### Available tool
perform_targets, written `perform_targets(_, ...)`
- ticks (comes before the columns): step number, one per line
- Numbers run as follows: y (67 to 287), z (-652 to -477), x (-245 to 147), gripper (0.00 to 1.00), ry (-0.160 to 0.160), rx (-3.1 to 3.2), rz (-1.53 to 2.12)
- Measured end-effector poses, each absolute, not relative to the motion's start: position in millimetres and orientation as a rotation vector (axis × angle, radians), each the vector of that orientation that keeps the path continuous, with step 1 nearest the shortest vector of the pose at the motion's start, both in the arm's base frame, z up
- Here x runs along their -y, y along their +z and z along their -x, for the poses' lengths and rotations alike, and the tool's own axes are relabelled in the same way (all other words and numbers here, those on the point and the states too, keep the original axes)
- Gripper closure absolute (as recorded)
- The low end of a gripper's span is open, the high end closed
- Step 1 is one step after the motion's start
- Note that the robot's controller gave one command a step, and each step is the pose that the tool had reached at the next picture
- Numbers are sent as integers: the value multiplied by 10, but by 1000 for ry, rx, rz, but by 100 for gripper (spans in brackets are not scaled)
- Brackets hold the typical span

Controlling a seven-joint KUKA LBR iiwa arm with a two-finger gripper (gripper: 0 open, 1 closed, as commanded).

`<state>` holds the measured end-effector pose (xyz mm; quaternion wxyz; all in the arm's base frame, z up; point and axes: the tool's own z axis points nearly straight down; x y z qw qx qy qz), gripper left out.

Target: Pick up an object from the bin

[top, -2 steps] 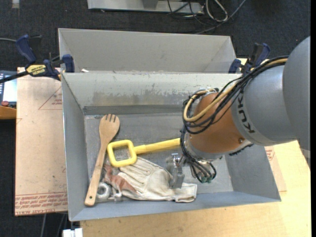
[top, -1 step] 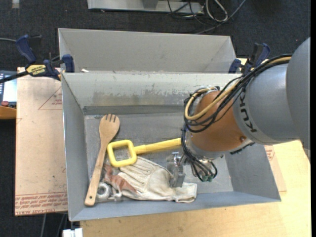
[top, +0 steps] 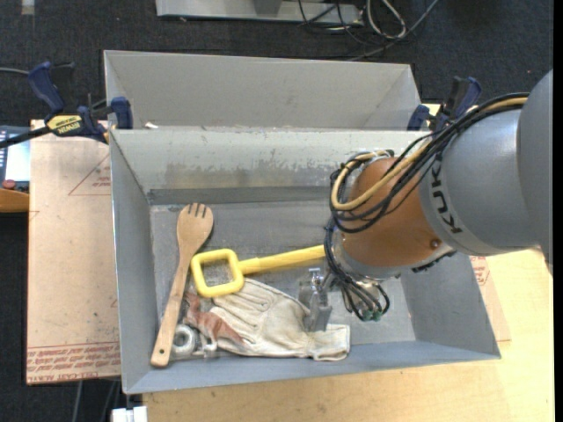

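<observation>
Camera view: grey metal bin (top: 132,236) seen from above, arm reaching in from the right
Gripper (top: 315,306): low in the bin, at the right end of the white cloth glove; whether it is apart or together cannot be told
White cloth glove (top: 255,323): crumpled along the near wall
Yellow plastic tool (top: 237,269): just behind the glove, square loop handle to the left, shaft running under the wrist
Wooden fork (top: 180,271): beside the left wall
Metal parts (top: 189,341): small, at the glove's left end

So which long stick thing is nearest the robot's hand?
The yellow toy shovel: its shaft runs close to the hand, while the wooden fork lies far to the left.
</observation>
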<state>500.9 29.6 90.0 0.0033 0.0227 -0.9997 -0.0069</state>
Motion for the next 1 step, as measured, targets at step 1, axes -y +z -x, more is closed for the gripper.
perform_targets(1,1160,-4985,-299,100,-22,3124,-72)
